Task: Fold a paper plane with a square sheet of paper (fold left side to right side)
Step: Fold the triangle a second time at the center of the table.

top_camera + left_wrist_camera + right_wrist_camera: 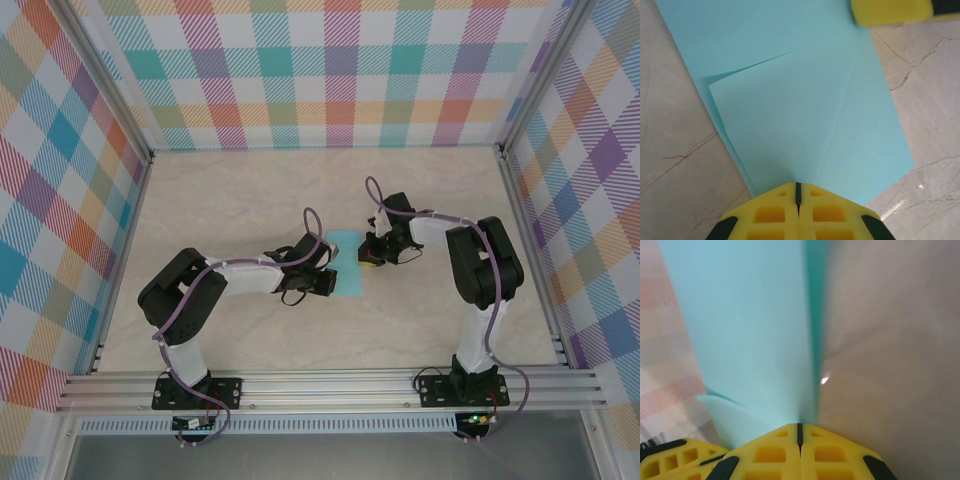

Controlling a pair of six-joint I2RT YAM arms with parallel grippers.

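- Top external: near the middle of the table (220, 210), the square sheet of paper (345, 255), lying as a narrow strip with its long sides running from the near edge toward the far edge. Flanked by the left gripper (327, 284) at its near left corner and the right gripper (371, 262) at its right edge, both down low on it.
- Left wrist: yellow fingers (780, 212) closed tight together with nothing between them, tips set on the near end of the sheet. Two layers to be made out there, with the upper flap's corner skewed off the lower layer toward the left and a faint crease line running away up the sheet. At the far right of the sheet, a yellow finger of the right gripper touching or just above the paper; cannot tell which.
- Right wrist: fingers (830, 452) likewise pressed shut and holding nothing, tips at a long edge of the sheet marked by a darker turquoise band, probably the fold or its shadow. Bare table to the right of that edge.
- Step in hand, as a judgement: left side laid over onto the right, fold being flattened, with no pointed dart shape formed yet.
- Next move, as a judgement: calls for pinning the sheet with one closed gripper and drawing the other along the fold to sharpen it. Calls too for light pressure, since thin paper could slide or buckle on the smooth table, and for squaring the skewed layers first.
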